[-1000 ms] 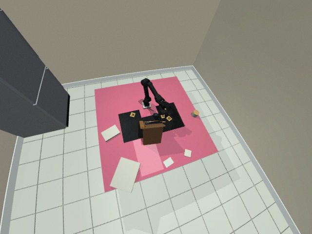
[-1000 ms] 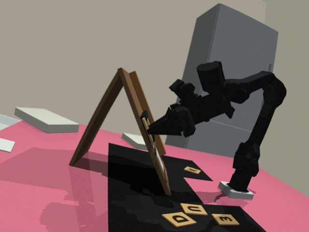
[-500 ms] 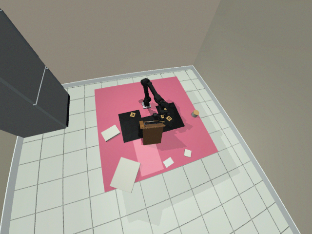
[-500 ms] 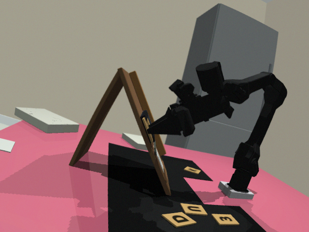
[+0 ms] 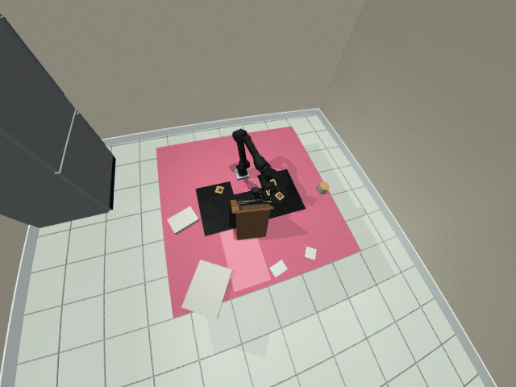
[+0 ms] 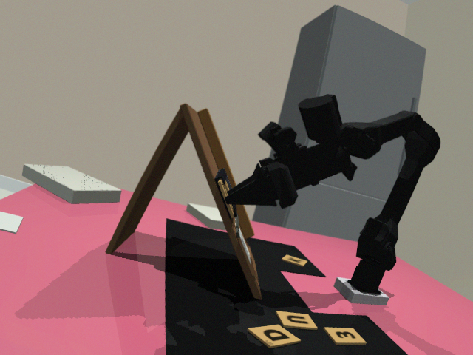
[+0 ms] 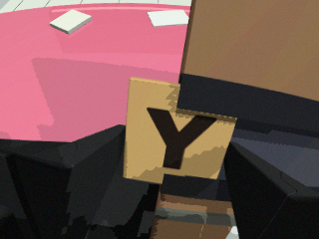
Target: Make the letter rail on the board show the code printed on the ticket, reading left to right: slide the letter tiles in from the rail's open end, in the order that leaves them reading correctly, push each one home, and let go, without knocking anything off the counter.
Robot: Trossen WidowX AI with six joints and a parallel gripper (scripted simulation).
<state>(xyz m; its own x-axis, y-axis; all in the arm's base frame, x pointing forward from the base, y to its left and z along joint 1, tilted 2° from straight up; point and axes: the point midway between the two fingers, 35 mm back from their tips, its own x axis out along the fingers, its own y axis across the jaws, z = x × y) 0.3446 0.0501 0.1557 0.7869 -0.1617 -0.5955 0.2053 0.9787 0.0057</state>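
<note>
Y tile (image 7: 150, 144) at the rail's edge

Across the bench (image 5: 195, 162) (image 6: 439, 290) (image 7: 100, 45), a tented board (image 5: 251, 222) (image 6: 185, 115) (image 7: 254, 45); on its slope, the dark rail (image 6: 220, 175) (image 7: 214, 92). Between the fingers (image 5: 265, 200) (image 6: 229, 199), gripped: the Y tile, partly behind the rail. Lying flat: D (image 5: 279, 195) (image 6: 273, 335), U (image 6: 296, 319), 3 (image 6: 344, 335); well apart, K (image 5: 219, 189) (image 6: 294, 259).

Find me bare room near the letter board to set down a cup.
The pink surface between the large pale slab and the white square tiles looks open. It's crowded at the board's front: gripper, D tile.
</note>
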